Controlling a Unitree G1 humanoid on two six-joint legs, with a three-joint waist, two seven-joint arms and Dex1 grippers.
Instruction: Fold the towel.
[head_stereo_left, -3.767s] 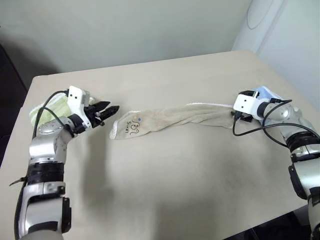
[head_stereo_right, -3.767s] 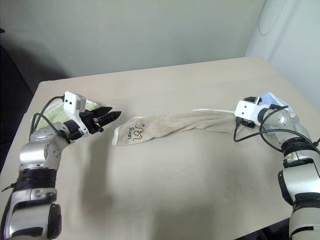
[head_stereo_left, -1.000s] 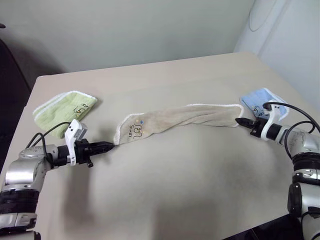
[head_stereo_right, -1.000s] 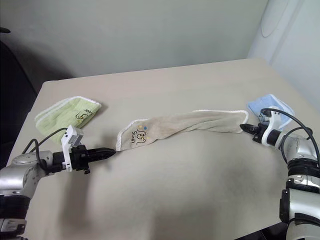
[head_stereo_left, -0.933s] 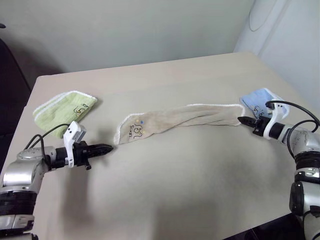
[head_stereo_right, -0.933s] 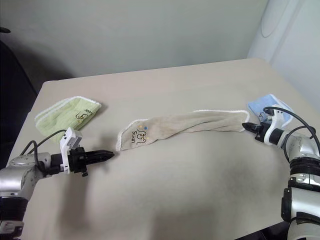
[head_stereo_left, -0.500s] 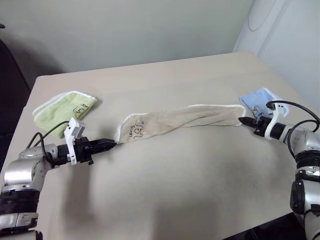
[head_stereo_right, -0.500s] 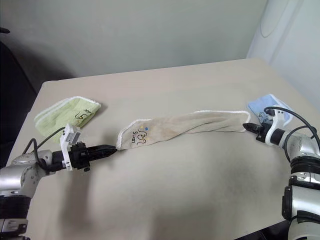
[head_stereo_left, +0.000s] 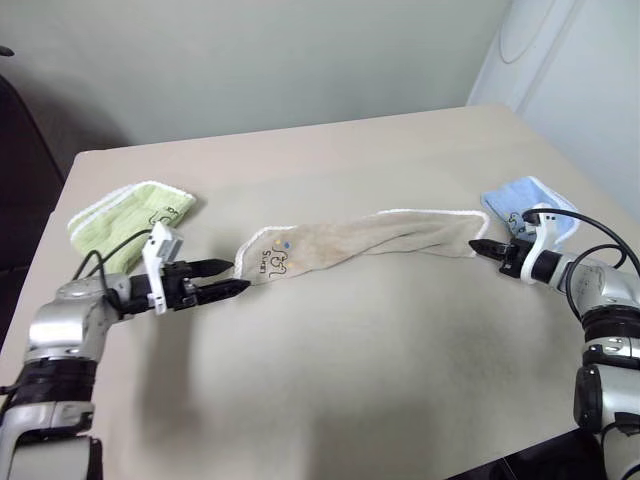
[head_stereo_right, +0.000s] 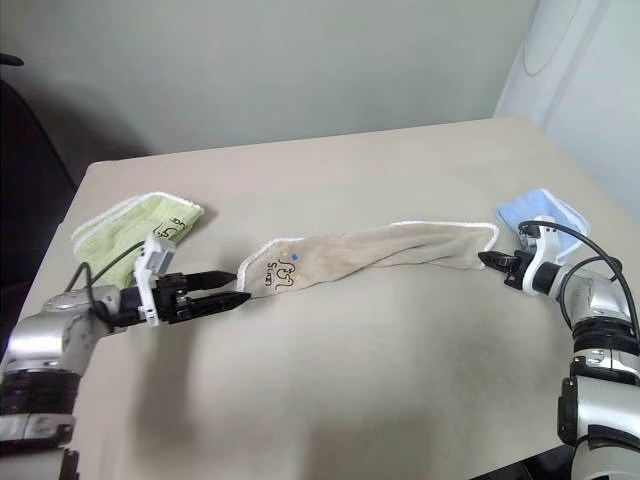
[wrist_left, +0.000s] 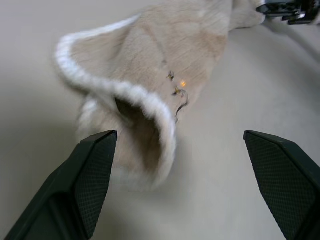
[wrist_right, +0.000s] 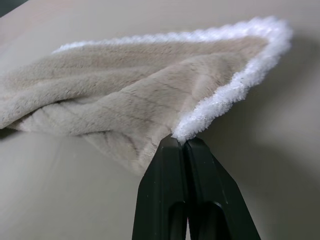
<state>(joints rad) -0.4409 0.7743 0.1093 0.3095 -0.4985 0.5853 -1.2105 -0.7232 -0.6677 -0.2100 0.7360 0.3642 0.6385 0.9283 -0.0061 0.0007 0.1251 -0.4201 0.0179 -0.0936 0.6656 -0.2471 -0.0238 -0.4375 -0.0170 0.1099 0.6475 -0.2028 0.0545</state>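
Note:
The beige towel (head_stereo_left: 340, 240) lies bunched into a long strip across the table, white edging showing and a small logo near its left end. My left gripper (head_stereo_left: 232, 277) is open, its two fingers level with that left end; in the left wrist view the curled towel edge (wrist_left: 150, 115) sits between the fingers (wrist_left: 85, 175). My right gripper (head_stereo_left: 476, 245) is shut at the towel's right corner. In the right wrist view its closed tips (wrist_right: 182, 142) touch the white edging (wrist_right: 220, 100); I cannot tell whether any cloth is pinched.
A green folded towel (head_stereo_left: 120, 215) lies behind my left arm at the table's left side. Close behind my right gripper is a light blue folded towel (head_stereo_left: 525, 200). Bare tabletop (head_stereo_left: 350, 360) stretches toward the front edge.
My left gripper has opened from shut and moved right, up to the towel's left end. The right gripper has closed at the right corner, and the towel has not shifted.

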